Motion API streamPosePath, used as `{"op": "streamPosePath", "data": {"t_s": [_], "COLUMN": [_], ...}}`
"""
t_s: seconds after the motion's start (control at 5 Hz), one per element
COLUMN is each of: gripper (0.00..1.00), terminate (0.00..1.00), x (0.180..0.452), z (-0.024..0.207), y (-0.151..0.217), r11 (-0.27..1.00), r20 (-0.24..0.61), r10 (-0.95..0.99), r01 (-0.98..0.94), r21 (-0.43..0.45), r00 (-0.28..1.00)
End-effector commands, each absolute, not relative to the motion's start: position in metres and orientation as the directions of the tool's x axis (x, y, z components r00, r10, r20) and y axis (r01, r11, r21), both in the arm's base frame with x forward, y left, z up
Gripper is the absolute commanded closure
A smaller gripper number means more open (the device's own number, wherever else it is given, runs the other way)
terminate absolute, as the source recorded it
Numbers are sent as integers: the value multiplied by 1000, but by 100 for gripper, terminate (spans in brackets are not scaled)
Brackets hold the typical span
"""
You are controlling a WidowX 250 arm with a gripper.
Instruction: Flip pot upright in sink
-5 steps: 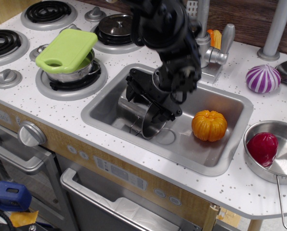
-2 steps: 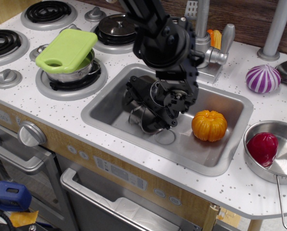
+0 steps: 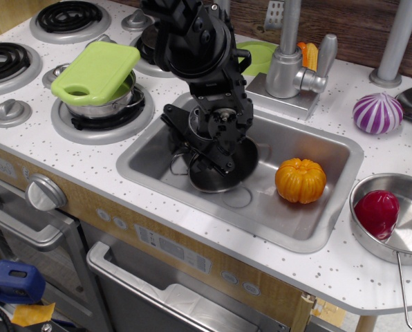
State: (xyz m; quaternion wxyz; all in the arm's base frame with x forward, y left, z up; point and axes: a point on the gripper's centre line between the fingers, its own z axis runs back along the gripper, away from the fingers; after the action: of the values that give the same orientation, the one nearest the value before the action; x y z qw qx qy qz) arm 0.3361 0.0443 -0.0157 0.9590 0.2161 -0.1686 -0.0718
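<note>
Tilting further than before, pot in gripper, sink.

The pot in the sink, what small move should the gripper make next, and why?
Probably keep turning the wrist until the pot's base faces the sink floor, then lower it. The gripper seems shut on the pot, which hangs tilted with its open top towards the camera, left of the orange pumpkin. Its base is hidden, so this is only a judgement.
</note>
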Motion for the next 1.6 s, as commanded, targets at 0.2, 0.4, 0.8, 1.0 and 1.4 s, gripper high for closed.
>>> {"op": "streamPosePath", "data": {"t_s": [0.2, 0.4, 0.8, 1.0, 1.4], "gripper": [0, 0, 0, 100, 0], "terminate": [0, 0, 0, 0, 0], "x": [345, 341, 338, 333, 332], "z": [15, 20, 29, 30, 32], "y": [29, 22, 25, 34, 41], "r11": [920, 924, 911, 915, 949], "r20": [352, 314, 152, 110, 91], "r10": [-139, -54, 198, 262, 254], "r01": [-11, -72, -239, -283, -266], "r21": [392, 376, 335, 286, 170], "r00": [925, 948, 968, 959, 963]}}
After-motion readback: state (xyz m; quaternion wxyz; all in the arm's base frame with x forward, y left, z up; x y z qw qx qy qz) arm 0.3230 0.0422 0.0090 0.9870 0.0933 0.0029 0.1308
